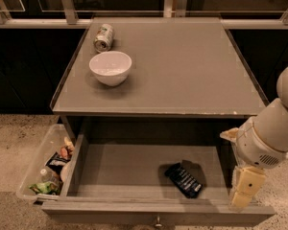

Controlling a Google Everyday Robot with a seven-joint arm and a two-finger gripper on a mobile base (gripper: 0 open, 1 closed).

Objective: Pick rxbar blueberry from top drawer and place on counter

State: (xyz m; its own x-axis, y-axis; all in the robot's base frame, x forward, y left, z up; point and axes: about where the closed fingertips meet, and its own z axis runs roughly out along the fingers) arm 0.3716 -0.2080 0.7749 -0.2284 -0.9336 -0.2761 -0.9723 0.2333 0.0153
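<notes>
Pincer (246,190), whether apart or together I cannot tell, hangs pointing down beside the top drawer (110,212).

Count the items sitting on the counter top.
2. A white bowl sits on the left side of the counter; a can lies on its side behind it. Nothing looks hidden. The tool hangs at the right edge of the top drawer, off the counter.

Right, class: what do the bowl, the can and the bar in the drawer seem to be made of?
White bowl: probably glazed ceramic, smooth sheen. Can: metal, shiny rim. Rxbar blueberry: dark wrapper, maybe foil, faint glint. The gripper hangs at the top drawer's right edge.
</notes>
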